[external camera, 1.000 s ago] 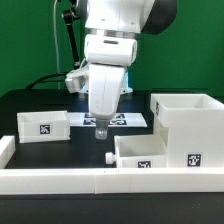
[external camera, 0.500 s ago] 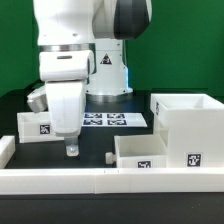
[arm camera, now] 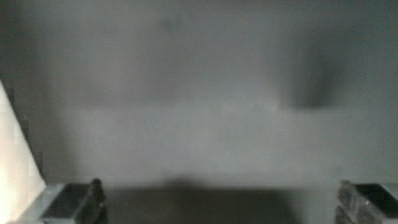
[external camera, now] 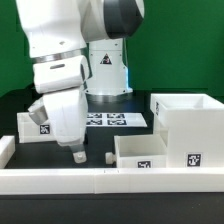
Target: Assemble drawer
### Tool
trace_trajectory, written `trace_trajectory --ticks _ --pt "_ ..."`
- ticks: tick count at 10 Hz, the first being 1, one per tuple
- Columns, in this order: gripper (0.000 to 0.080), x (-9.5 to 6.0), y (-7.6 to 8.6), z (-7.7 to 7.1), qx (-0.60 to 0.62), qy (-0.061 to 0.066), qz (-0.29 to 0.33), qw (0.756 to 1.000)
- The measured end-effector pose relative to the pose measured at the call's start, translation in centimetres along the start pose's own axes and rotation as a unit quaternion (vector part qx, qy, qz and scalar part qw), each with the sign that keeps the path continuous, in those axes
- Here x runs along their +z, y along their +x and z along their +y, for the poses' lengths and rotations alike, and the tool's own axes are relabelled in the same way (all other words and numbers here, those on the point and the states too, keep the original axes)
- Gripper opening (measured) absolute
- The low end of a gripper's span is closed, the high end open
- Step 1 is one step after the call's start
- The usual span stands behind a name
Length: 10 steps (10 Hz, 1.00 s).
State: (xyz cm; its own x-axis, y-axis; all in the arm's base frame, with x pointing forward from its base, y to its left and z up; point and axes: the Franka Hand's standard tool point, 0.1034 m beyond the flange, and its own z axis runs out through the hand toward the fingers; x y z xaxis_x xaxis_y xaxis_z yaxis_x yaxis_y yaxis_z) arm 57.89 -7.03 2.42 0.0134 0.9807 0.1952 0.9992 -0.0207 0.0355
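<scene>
Past a low white border rail [external camera: 60,178], on a black table [external camera: 100,141], the gripper [external camera: 78,156] hangs low, its fingers [arm camera: 75,203] spread wide and empty in the blurred wrist view, near a knobbed small tray [external camera: 140,152] and the large housing [external camera: 190,125], half hiding a second tray [external camera: 28,125], with the marker board [external camera: 118,119] and a green wall [external camera: 180,50] beyond.

Black tabletop [external camera: 100,140], edged by low white rail [external camera: 60,181], occupied by large white boxy housing [external camera: 190,118], small white tray [external camera: 140,153], second white tray [external camera: 24,124], flat marker board [external camera: 113,120].
</scene>
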Motion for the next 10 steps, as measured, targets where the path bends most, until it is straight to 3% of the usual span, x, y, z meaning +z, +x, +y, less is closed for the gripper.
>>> trace_trajectory --ticks 5,10 --pt "0.0649 1.1 3.3 1.5 -0.002 0.002 0.01 1.0" --pt "0.0649 1.2 3.0 1.4 0.0 0.003 0.01 1.0"
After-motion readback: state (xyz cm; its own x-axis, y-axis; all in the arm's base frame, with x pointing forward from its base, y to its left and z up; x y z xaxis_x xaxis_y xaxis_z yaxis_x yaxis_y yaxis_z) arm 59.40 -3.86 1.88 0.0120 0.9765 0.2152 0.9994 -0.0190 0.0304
